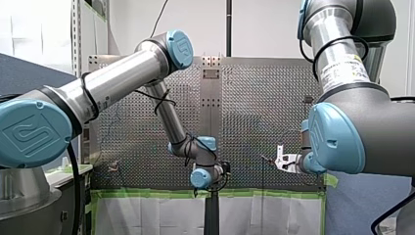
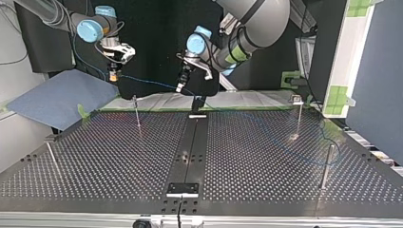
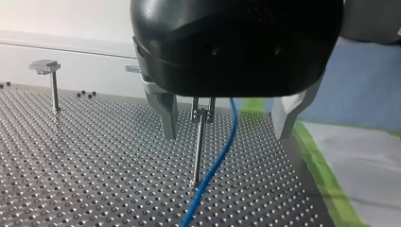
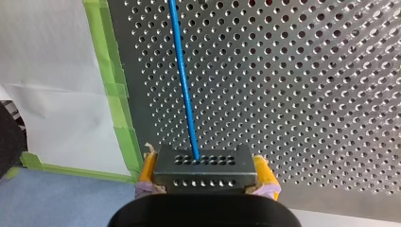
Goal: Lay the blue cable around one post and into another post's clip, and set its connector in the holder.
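**Front view.** My left arm comes in from nine o'clock and bends down to about six o'clock, low over the perforated table. Its fingers do not show here. My right arm fills the three o'clock side. My right gripper sits near four o'clock, too small to read. Green tape edges the table.

**Top view.** My right gripper hangs at ten o'clock, above the table's far edge. The blue cable runs from it to my left gripper at about twelve o'clock. From there it goes on faintly over the table towards four o'clock. One thin post stands just below my right gripper, and another stands at two o'clock.

**Left wrist view.** The metal fingers of my left gripper stand wide apart and grip nothing. Between them rises a clip post. The blue cable also passes between them — it crosses close by the post's foot, and I cannot tell whether it touches. A flat-topped post stands well apart, beyond one finger.

**Right wrist view.** My right gripper is clamped on the dark connector, with a yellow pad on each side. The blue cable leaves the connector's face and runs straight ahead — above the perforated table, near the green tape.
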Action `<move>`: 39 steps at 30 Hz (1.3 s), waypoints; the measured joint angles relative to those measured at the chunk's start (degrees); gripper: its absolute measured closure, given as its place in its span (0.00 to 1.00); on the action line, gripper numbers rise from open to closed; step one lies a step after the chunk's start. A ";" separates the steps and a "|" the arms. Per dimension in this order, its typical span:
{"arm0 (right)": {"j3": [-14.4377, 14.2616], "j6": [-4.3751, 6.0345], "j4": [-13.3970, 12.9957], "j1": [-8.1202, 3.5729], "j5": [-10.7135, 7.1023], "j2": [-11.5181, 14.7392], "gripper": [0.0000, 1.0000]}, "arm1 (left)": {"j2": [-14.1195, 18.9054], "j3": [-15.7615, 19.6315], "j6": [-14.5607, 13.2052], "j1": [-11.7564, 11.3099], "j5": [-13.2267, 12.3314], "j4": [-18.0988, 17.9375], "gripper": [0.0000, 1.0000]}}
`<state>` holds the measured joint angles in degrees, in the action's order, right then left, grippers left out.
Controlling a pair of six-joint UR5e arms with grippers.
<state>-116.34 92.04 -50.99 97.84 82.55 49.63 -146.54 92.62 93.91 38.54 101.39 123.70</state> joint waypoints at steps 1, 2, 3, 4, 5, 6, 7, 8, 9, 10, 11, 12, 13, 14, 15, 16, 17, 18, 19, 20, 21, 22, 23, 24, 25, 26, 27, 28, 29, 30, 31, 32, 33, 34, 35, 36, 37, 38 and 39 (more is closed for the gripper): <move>0.01 0.00 0.03 0.01 -0.01 0.01 1.00 | 0.00 -0.10 -0.51 0.00 0.10 -0.06 0.00; 0.01 -0.03 0.10 0.01 -0.01 0.01 1.00 | 0.00 -0.17 -0.95 -0.01 0.20 -0.11 0.00; 0.01 -0.04 0.15 0.01 -0.01 0.02 1.00 | 0.00 -0.25 -1.41 -0.04 0.31 -0.17 0.00; 0.01 -0.05 0.19 0.02 -0.01 0.04 1.00 | -0.01 -0.28 -1.71 -0.07 0.37 -0.20 0.00; 0.01 -0.06 0.22 0.02 -0.01 0.05 1.00 | -0.01 -0.31 -2.00 -0.11 0.42 -0.24 0.00; 0.01 -0.07 0.23 0.02 -0.02 0.07 1.00 | 0.00 -0.33 -2.39 -0.17 0.46 -0.29 0.00; 0.01 -0.07 0.25 0.02 -0.02 0.07 1.00 | 0.00 -0.33 -2.68 -0.22 0.48 -0.31 0.00; 0.01 -0.08 0.28 0.03 -0.02 0.07 1.00 | 0.00 -0.34 -2.93 -0.28 0.49 -0.35 0.00; 0.01 -0.08 0.31 0.02 -0.02 0.07 1.00 | 0.02 -0.36 -3.22 -0.35 0.50 -0.40 0.00; 0.01 -0.06 0.35 0.04 -0.02 0.07 1.00 | 0.02 -0.37 -3.38 -0.40 0.50 -0.46 0.00; 0.01 -0.03 0.38 0.07 -0.02 0.07 1.00 | 0.03 -0.38 -3.52 -0.44 0.51 -0.52 0.00; 0.01 -0.02 0.42 0.08 -0.02 0.08 1.00 | 0.03 -0.39 -3.69 -0.49 0.52 -0.61 0.00; 0.01 0.01 0.46 0.09 -0.02 0.08 1.00 | 0.01 -0.39 -3.83 -0.53 0.54 -0.72 0.00; 0.01 0.03 0.52 0.09 -0.02 0.08 1.00 | 0.01 -0.39 -4.01 -0.56 0.56 -0.86 0.00; 0.01 0.05 0.55 0.10 -0.04 0.08 1.00 | 0.01 -0.40 -4.32 -0.59 0.60 -1.08 0.00; 0.01 0.05 0.57 0.10 -0.07 0.08 1.00 | 0.01 -0.44 -4.62 -0.62 0.68 -1.26 0.00; 0.01 0.07 0.59 0.10 -0.14 0.08 1.00 | 0.00 -0.50 -4.97 -0.64 0.80 -1.39 0.00; 0.01 0.10 0.60 0.10 -0.20 0.08 1.00 | 0.00 -0.59 -5.46 -0.67 0.96 -1.48 0.00; 0.01 0.16 0.61 0.11 -0.25 0.08 1.00 | 0.00 -0.66 -5.86 -0.69 1.06 -1.51 0.00; 0.00 0.28 0.62 0.11 -0.30 0.08 1.00 | 0.00 -0.72 -6.25 -0.70 1.16 -1.50 0.00; 0.00 0.39 0.62 0.11 -0.33 0.08 1.00 | 0.00 -0.77 -6.77 -0.70 1.34 -1.49 0.00; 0.00 0.52 0.62 0.11 -0.36 0.08 1.00 | 0.00 -0.79 -7.15 -0.71 1.54 -1.47 0.00; 0.00 0.69 0.62 0.11 -0.38 0.08 1.00 | 0.00 -0.81 -7.56 -0.71 1.78 -1.47 0.00; 0.00 0.81 0.64 0.11 -0.40 0.08 1.00 | 0.00 -0.84 -8.10 -0.73 2.09 -1.46 0.00; 0.00 0.91 0.67 0.11 -0.42 0.08 1.00 | 0.00 -0.85 -8.50 -0.74 2.27 -1.45 0.00; 0.01 1.03 0.74 0.11 -0.43 0.08 1.00 | -0.01 -0.85 -8.90 -0.74 2.40 -1.45 0.00; 0.00 1.09 0.81 0.11 -0.44 0.08 1.00 | -0.01 -0.86 -9.37 -0.77 2.53 -1.44 0.00; 0.00 1.13 0.89 0.11 -0.44 0.08 1.00 | -0.01 -0.86 -9.65 -0.78 2.59 -1.44 0.00; 0.00 1.17 0.97 0.11 -0.45 0.08 1.00 | -0.01 -0.86 -9.85 -0.79 2.61 -1.44 0.00; 0.00 1.19 1.05 0.11 -0.45 0.08 1.00 | -0.01 -0.86 -10.02 -0.79 2.58 -1.44 0.00; 0.00 1.20 1.13 0.11 -0.45 0.08 1.00 | -0.01 -0.85 -10.10 -0.77 2.50 -1.44 0.00; 0.00 1.26 1.20 0.11 -0.45 0.08 1.00 | -0.01 -0.85 -10.15 -0.73 2.39 -1.42 0.00; 0.00 1.31 1.24 0.11 -0.44 0.08 1.00 | 0.00 -0.85 -10.19 -0.67 2.20 -1.36 0.00; 0.00 1.38 1.27 0.11 -0.43 0.08 1.00 | 0.01 -0.85 -10.21 -0.62 2.05 -1.28 0.00; 0.00 1.47 1.26 0.11 -0.42 0.08 1.00 | 0.00 -0.85 -10.20 -0.55 1.90 -1.19 0.00; 0.01 1.52 1.27 0.11 -0.42 0.08 1.00 | 0.00 -0.83 -10.15 -0.44 1.64 -1.04 0.00; 0.01 1.56 1.25 0.11 -0.42 0.08 1.00 | 0.00 -0.83 -10.10 -0.35 1.39 -0.91 0.00; 0.00 1.54 1.19 0.10 -0.39 0.08 1.00 | 0.01 -0.84 -10.04 -0.26 1.09 -0.73 0.00; 0.00 1.50 1.08 0.06 -0.36 0.08 1.00 | 0.03 -0.84 -9.99 -0.16 0.67 -0.45 0.00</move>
<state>-116.34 93.55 -49.91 97.90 82.19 49.71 -146.50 91.78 83.92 38.38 102.05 123.25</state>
